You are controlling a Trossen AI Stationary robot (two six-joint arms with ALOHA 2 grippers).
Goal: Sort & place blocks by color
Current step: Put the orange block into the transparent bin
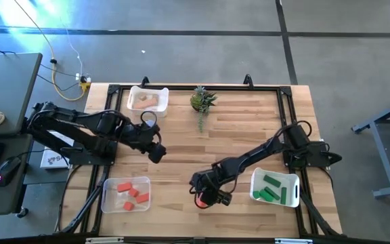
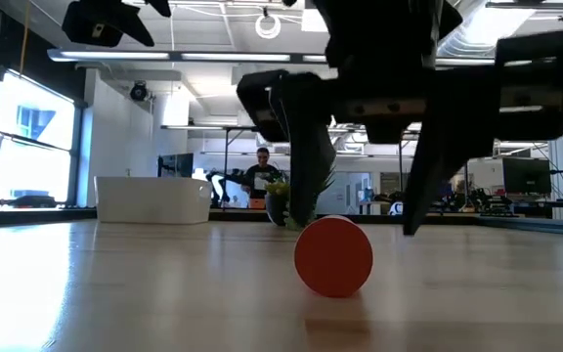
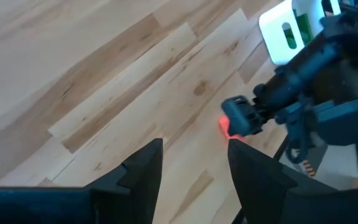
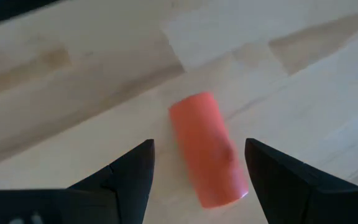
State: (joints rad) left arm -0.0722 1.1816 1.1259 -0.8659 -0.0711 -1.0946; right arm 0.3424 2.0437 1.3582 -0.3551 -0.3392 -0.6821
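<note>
Right gripper (image 4: 197,171) hangs just above a red-orange cylinder block (image 4: 207,149), its 2 fingers spread wide, 1 on each side, not touching it. Bare table (image 1: 181,146) wood lies around the block, between the red bin (image 1: 126,194) and green bin (image 1: 275,188). Left gripper (image 1: 156,153) waits apart, fingers open, arm stretched over the table.
</note>
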